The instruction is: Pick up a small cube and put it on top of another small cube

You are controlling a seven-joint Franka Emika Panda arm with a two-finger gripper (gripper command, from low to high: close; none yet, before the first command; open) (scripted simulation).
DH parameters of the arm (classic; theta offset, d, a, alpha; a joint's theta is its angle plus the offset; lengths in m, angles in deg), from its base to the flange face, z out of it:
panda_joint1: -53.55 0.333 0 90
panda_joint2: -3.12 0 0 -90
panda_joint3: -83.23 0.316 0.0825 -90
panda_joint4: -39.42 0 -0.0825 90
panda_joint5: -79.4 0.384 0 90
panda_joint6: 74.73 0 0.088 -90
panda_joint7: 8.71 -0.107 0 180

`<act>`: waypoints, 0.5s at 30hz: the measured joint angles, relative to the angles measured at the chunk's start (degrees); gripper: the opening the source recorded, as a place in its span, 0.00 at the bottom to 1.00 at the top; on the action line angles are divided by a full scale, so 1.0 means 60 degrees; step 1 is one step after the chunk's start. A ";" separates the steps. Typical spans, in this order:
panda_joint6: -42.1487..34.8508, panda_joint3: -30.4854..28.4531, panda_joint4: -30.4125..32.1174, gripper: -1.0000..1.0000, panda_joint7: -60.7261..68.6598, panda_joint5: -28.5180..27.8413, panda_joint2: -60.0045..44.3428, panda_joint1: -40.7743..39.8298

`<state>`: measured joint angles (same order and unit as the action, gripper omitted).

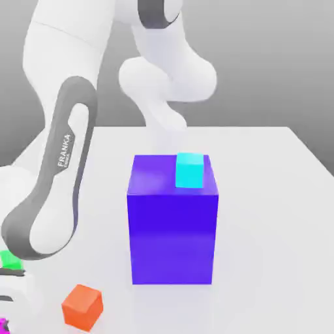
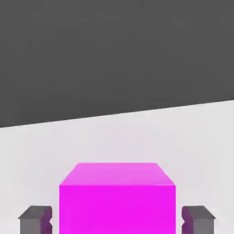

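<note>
The small cube (image 2: pixel 117 199), bright magenta-pink, rests on the white table between my gripper's (image 2: pixel 117 220) two grey fingers (image 2: pixel 34 220). One finger stands close to each of its sides, and the gripper is open around it. In the exterior view a sliver of this small cube (image 1: pixel 3 325) peeks out at the bottom left corner, under the white hand. A small green cube (image 1: pixel 9 259) lies just behind the hand. A small orange cube (image 1: pixel 83 306) sits on the table to the exterior view's right of it.
A tall blue-violet block (image 1: pixel 173 228) stands mid-table with a small cyan cube (image 1: pixel 190 169) on its top, near the front right corner. The arm's white and grey links (image 1: pixel 62 169) arch over the exterior view's left side.
</note>
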<state>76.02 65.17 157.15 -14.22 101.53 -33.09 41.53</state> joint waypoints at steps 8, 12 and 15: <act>-0.0788 -0.0659 0.0643 0.00 -0.0038 -0.0646 0.1415 0.0307; -0.0771 -0.1088 0.1827 0.00 0.0981 -0.1141 0.2604 0.0032; -0.0650 -0.1435 0.2775 0.00 0.1753 -0.1633 0.3531 -0.0155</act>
<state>72.12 56.56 173.80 -3.71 91.74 -11.91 40.59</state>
